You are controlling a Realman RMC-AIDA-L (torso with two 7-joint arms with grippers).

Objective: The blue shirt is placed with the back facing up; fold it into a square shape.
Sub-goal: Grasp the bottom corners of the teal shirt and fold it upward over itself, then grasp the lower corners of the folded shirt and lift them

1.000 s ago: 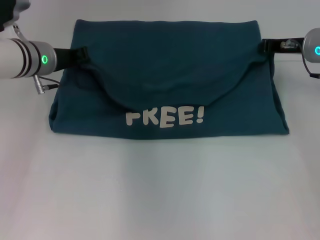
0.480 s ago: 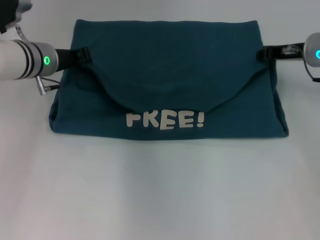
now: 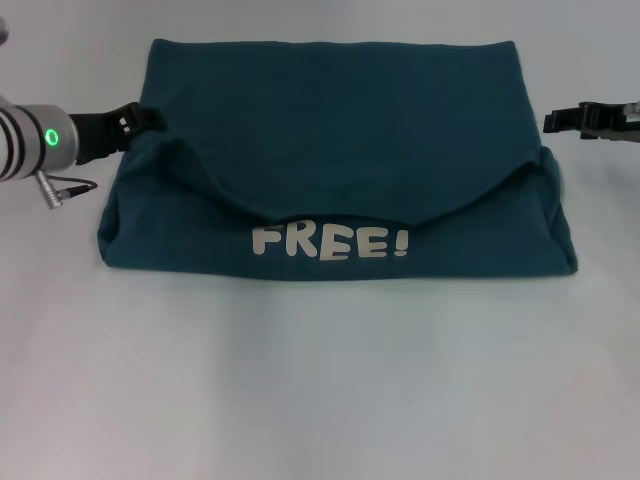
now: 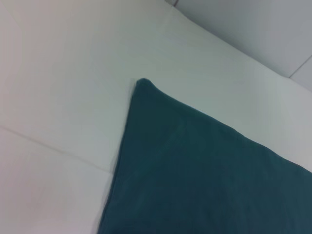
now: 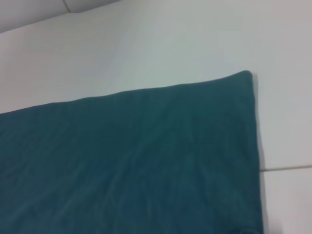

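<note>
The blue shirt (image 3: 340, 130) lies folded as a wide rectangle on the white table (image 3: 320, 380). Its top layer hangs in a curved flap, and the white "FREE!" lettering (image 3: 330, 241) shows below it near the front edge. My left gripper (image 3: 150, 118) is at the shirt's left edge, open and empty, just off the cloth. My right gripper (image 3: 553, 122) is off the shirt's right edge, open and empty. The left wrist view shows a far corner of the shirt (image 4: 195, 165). The right wrist view shows the other far corner (image 5: 136, 156). Neither wrist view shows fingers.
The white table surface extends on all sides of the shirt, with a wide bare strip in front (image 3: 320, 400). A seam line in the tabletop (image 4: 48, 146) runs beside the shirt. A grey cable plug (image 3: 55, 188) hangs under the left arm.
Both grippers have let go of the shirt's side edges and drawn outward, left to the left, right to the right. The flap has settled lower and the full "FREE!" now shows.
</note>
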